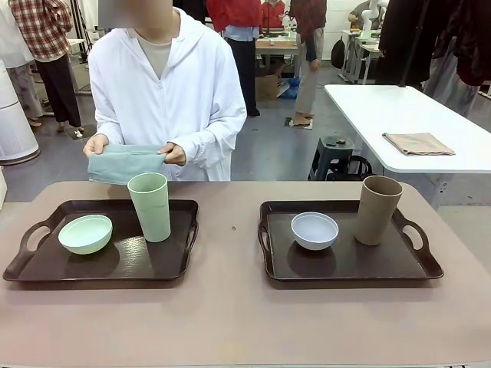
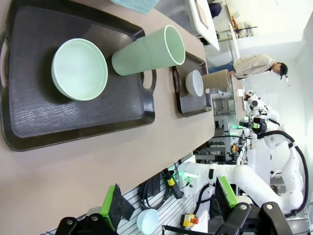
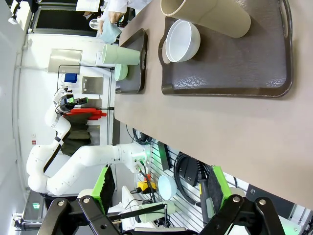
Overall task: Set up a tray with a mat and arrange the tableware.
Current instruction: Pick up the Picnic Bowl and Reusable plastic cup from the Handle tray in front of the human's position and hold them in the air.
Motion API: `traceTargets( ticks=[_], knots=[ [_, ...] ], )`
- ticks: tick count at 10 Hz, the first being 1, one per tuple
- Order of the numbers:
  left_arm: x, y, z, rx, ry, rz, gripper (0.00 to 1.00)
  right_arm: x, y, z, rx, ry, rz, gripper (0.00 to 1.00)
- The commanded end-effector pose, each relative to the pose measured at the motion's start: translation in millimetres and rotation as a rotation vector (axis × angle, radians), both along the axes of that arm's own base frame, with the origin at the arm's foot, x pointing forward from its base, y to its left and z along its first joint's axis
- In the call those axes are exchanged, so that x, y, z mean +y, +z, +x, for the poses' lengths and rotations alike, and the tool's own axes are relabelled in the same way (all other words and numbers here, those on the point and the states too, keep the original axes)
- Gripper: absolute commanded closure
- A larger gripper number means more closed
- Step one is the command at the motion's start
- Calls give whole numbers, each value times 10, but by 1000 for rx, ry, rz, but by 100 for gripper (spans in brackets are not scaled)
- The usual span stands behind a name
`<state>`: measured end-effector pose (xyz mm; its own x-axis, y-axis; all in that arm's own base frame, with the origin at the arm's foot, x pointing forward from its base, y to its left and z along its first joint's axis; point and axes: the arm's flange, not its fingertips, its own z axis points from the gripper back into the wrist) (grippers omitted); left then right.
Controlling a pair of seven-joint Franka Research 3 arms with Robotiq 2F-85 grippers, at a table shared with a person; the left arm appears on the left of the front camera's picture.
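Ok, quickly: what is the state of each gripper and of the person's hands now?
Left gripper: open, empty.
Right gripper: open, empty.
Person's hands: holding a folded teal cloth.

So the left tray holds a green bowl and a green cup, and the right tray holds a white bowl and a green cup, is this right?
Not quite: the cup on the right tray is tan-brown, not green, as the front view shows. The rest is right.
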<state>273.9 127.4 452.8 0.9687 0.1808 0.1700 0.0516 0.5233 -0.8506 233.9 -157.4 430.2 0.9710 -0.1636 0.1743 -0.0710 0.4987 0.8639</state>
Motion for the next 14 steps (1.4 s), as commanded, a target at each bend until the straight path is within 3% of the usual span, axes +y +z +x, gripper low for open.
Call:
traceTargets(
  ticks=[1,9,10,12,14],
  knots=[
    [16,-1,10,-19,-5,-12,0,-9,2,23,-24,3,20,0],
    [16,-1,10,-19,-5,-12,0,0,0,0,0,0,0,0],
    [0,0,0,0,0,0,0,89,110,97,-82,69,-37,0],
    [-189,296,105,-170,-113,199,0,520,493,479,-170,154,-189,0],
    [-373,552,174,-201,-183,466,0,1159,948,997,-270,247,-366,0]
  ],
)
